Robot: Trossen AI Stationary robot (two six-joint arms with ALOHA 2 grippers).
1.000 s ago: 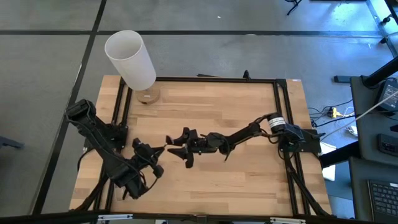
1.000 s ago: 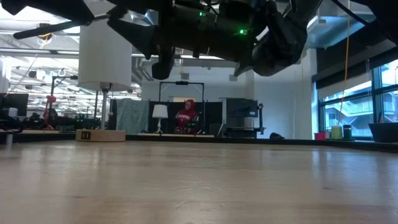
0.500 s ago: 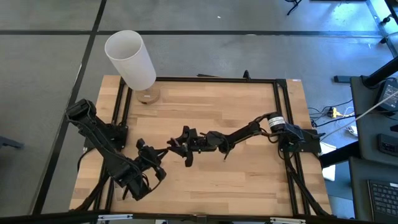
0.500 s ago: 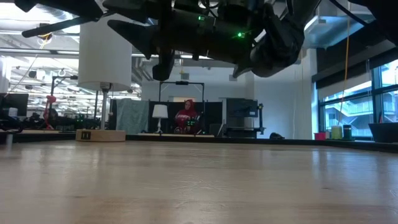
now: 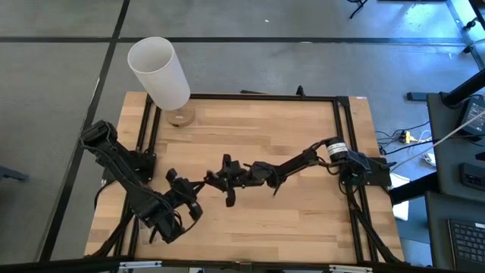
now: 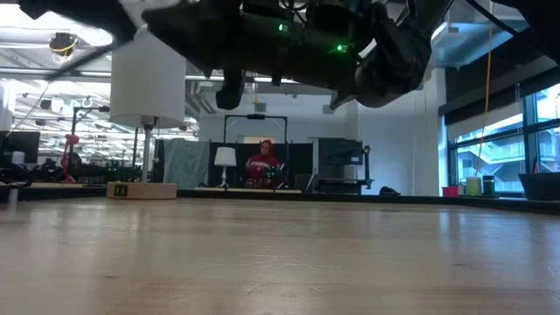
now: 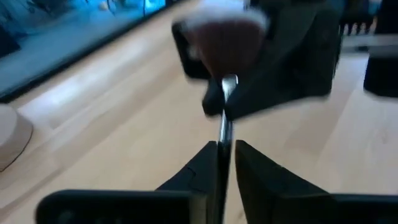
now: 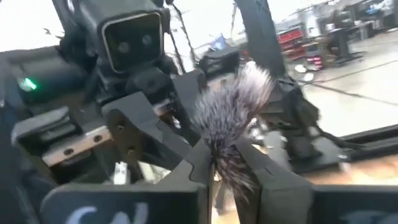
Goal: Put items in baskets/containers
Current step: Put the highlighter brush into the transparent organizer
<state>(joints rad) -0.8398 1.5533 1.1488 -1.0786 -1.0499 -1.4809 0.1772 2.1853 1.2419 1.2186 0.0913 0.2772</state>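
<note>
Near the middle of the table [image 5: 303, 129], well in front of the tall white cylinder [image 5: 159, 72], we see both arms meeting above the wood. The left gripper [image 7: 222, 163] has its jaws clamped on the thin handle of a makeup brush [image 7: 225, 56] with a reddish-brown fan head. The right gripper [image 8: 227, 163] has its jaws closed on the head of the same brush [image 8: 233, 109]. The two grippers face each other, nearly touching. We judge the main risk is a collision: the brush could be knocked loose and dropped. No clear container shows in any view, so aiming a drop looks uncertain.
</note>
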